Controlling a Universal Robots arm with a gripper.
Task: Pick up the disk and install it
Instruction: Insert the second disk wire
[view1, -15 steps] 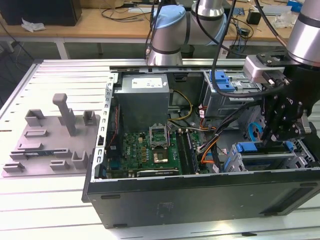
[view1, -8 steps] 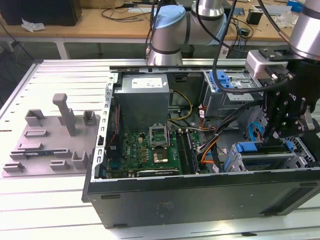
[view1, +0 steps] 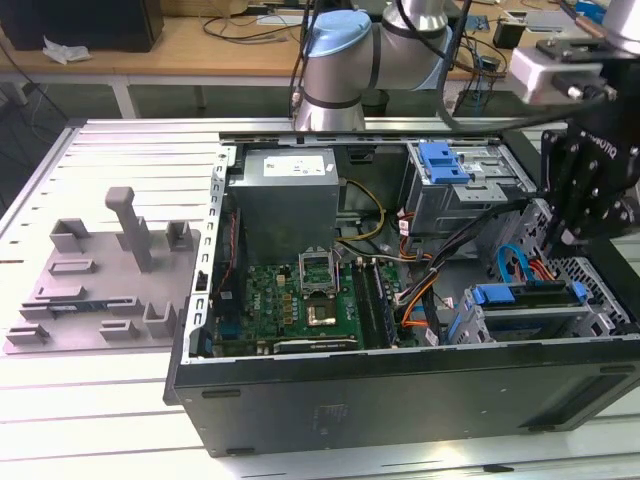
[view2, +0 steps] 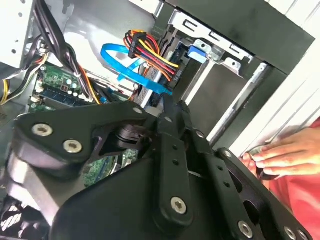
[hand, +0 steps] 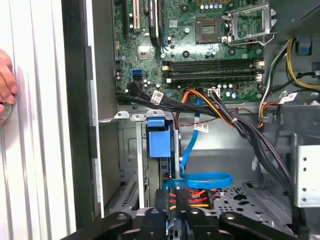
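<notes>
**Disk sits upright in its bay as my arm hangs over the open case**

Black gripper linkage fills the near foreground in the second wrist view, and past it I see the gripper narrowed to a point above the drive cage. Its fingers look drawn together, though I cannot tell from my feeds whether they pinch anything. The disk, edge-on with its blue carrier facing up, stands in a slot of the drive cage at the lower front corner of the computer case. A blue data cable and a bundle of red, yellow and black power wires run to it just under the fingertips. By my reading, the pick-up is done and the drive is in its bay; whether it is fully seated or latched I cannot judge. In the exterior view my arm reaches in from the exterior view's right, wrist turned down, gripper poised above the cage beside the motherboard. A person's hand rests on the table outside the case wall.
</notes>
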